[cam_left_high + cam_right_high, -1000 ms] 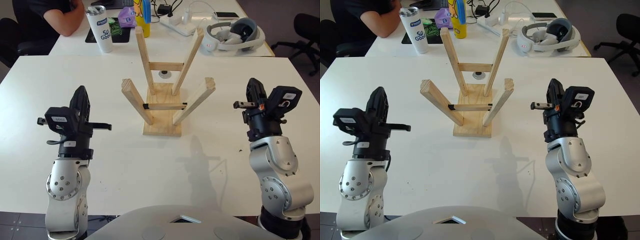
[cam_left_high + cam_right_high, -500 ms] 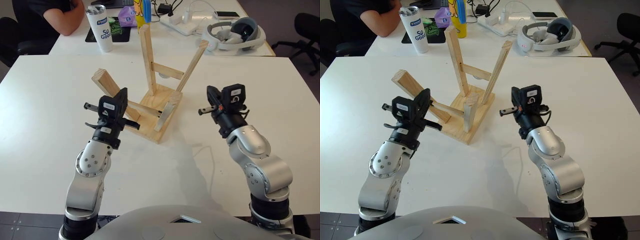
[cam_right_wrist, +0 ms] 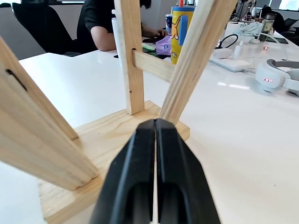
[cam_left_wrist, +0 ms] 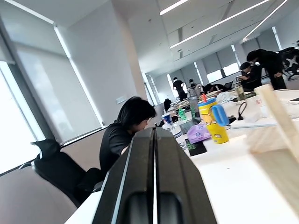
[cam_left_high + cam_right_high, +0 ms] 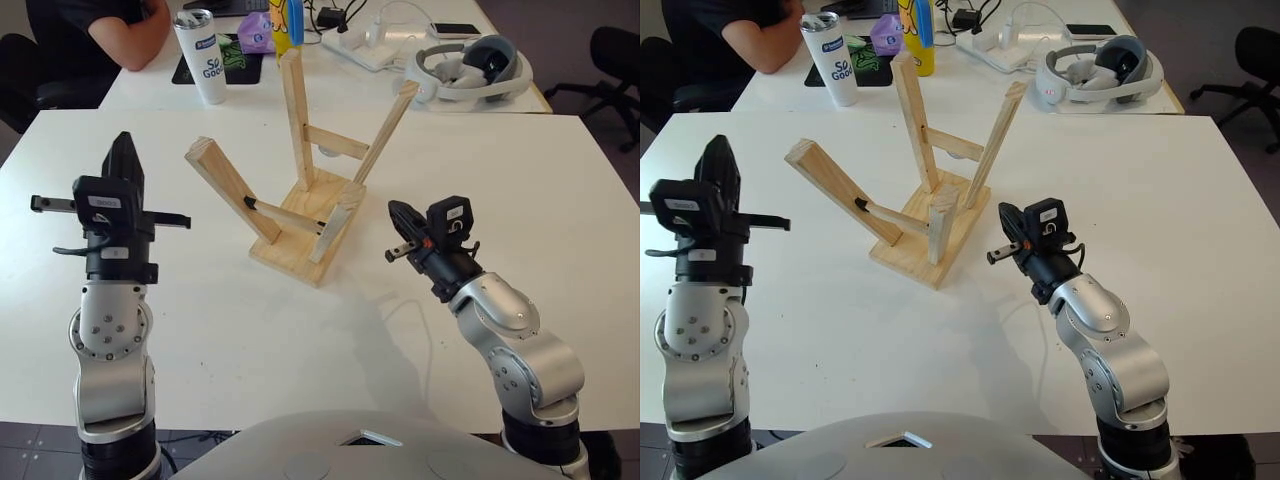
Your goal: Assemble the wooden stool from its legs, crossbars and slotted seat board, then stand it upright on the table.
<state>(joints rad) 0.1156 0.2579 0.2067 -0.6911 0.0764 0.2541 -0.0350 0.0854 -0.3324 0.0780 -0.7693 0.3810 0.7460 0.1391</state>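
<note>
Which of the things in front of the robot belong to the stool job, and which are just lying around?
Part of the job, on the near table: seat board, legs, crossbars, joined together, legs pointing up.

Just lying about, on the far table: tumbler, yellow bottle, power strip, headset, phone.

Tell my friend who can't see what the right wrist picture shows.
A black two-finger tool, shut, points at a wooden stool sitting upside down on a white table, its seat board underneath and legs sticking up, with a crossbar joining two. Behind stands a yellow bottle.
</note>
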